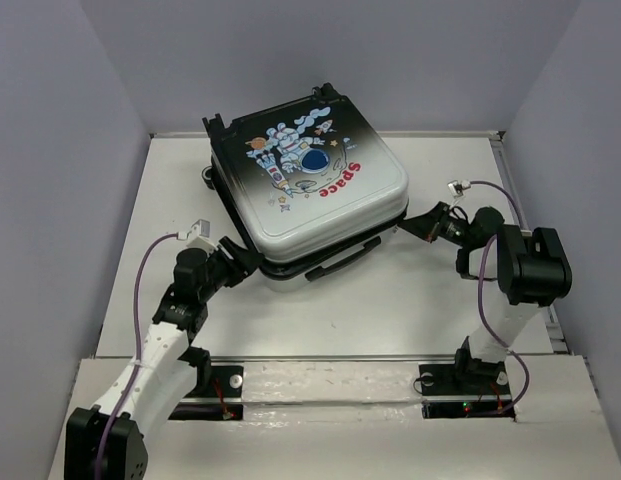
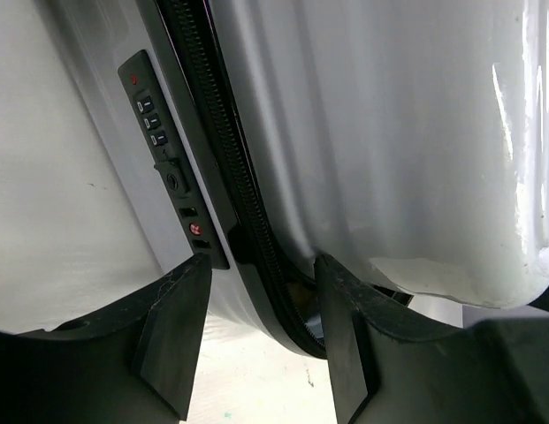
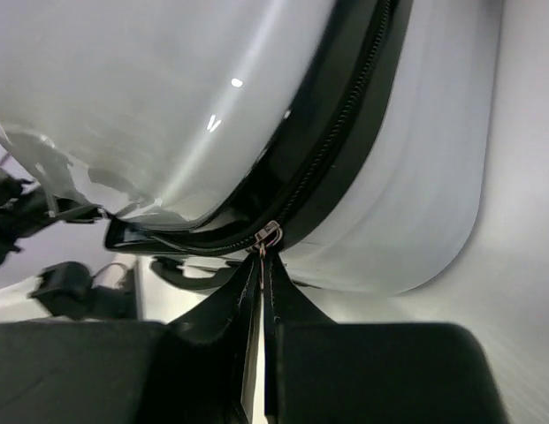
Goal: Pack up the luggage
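luggage (image 1: 310, 190): glossy hard shell, rounded corners | left gripper (image 2: 261, 276): open, astride its zipper seam (image 2: 228, 172) | right gripper (image 3: 261, 265): shut, apparently pinching zipper pull (image 3: 269, 235)

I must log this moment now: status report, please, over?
Left gripper open, astride luggage corner by lock. Right gripper shut on zipper pull. Nothing in the way.

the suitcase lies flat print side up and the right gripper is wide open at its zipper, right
Not quite: the right gripper is shut, pinched on the zipper pull, as the right wrist view shows. The suitcase does lie flat, print side up.
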Controlling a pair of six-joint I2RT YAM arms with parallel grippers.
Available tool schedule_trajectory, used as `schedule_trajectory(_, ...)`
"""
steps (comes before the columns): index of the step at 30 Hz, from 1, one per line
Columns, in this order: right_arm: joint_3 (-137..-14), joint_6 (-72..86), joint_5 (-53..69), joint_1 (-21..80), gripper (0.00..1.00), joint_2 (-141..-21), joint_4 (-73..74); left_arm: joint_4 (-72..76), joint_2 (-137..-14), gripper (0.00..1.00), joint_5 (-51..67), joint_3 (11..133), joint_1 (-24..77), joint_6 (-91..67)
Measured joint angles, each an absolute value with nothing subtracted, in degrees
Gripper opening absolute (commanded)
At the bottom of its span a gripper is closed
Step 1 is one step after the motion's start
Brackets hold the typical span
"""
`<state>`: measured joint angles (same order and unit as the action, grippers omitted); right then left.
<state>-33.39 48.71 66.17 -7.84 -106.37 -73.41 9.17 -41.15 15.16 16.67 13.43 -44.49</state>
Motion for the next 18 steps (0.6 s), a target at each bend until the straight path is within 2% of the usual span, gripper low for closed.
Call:
schedule_trajectory(2,-31.5,44.5,62.8,-6.9,0.07,-102.7,-70.3,9.7,-41.3,0.6,15.1,16.5,13.4,-44.5)
schedule_trajectory(5,-30.1,34.8,52.9,-3.0,0.07,-94.6,-57.3,11.1,-41.7,0.59,15.1,16.5,13.4,-45.0)
schedule_trajectory(7,-30.2,27.6,42.3,2.7,0.07,-88.3,-47.2,12.3,-42.5,0.59,14.3,16.5,13.4,-45.0)
schedule_trajectory(11,-28.5,21.2,24.5,15.4,0.07,-80.8,-37.8,13.7,-44.3,0.58,9.9,16.5,12.1,-44.6)
schedule_trajectory(16,-27.1,19.3,11.0,32.0,0.07,-74.1,-30.9,15.2,-45.6,0.58,9.3,16.5,13.0,-44.6)
schedule_trajectory(18,-26.7,19.3,7.4,34.4,0.07,-71.9,-28.8,16.0,-46.3,0.58,9.4,16.4,13.5,-44.6)
